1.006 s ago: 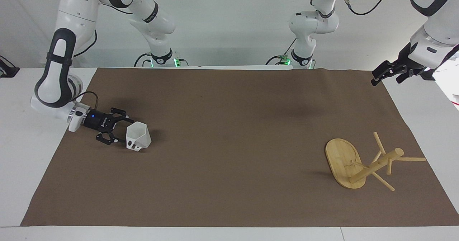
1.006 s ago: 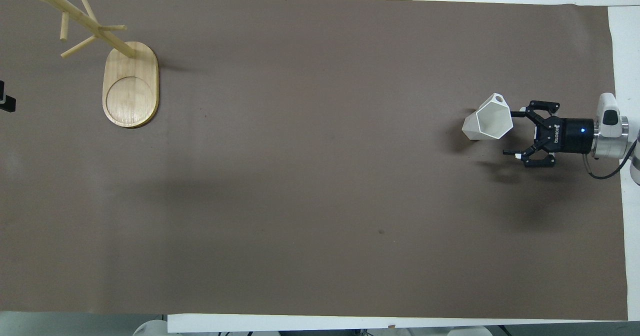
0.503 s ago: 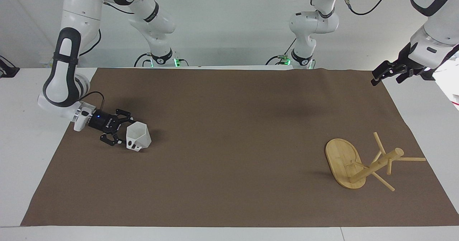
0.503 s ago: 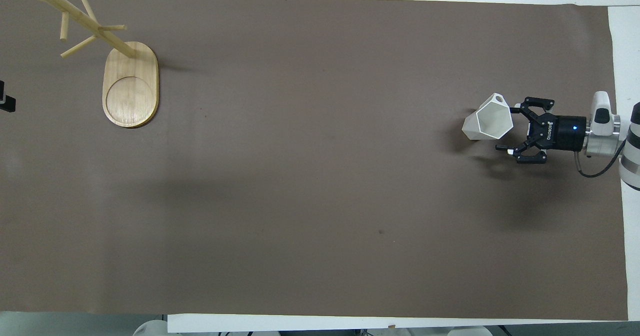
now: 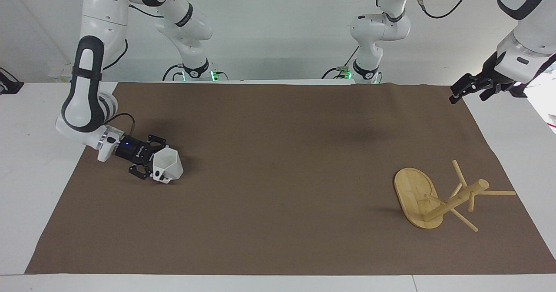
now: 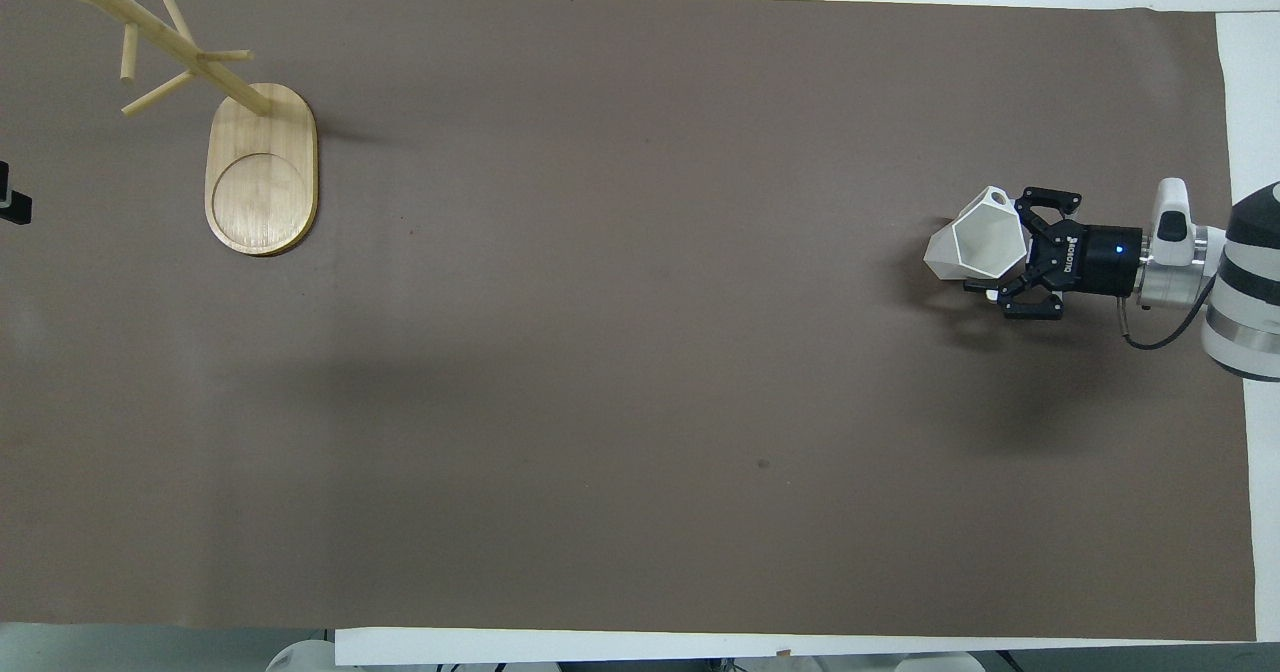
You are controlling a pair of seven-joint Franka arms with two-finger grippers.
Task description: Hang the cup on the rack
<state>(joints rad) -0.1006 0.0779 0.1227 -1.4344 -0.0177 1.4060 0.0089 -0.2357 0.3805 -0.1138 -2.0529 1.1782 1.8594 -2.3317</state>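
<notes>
i see my right gripper (image 5: 153, 165) low at the right arm's end of the brown mat (image 5: 278, 174), fingers spread around the tipped cup (image 5: 167, 165), not clamped. the rack (image 5: 434, 198) stands well apart; left gripper (image 5: 461, 88) waits, fully open.

The rack (image 6: 262, 164) has its uppermost pegs cut off at the overhead view's top left edge. The left gripper (image 6: 12, 202) shows only as a sliver at that view's left edge. Contact between the right gripper (image 5: 153, 162) and the cup (image 5: 167, 165) cannot be determined.
</notes>
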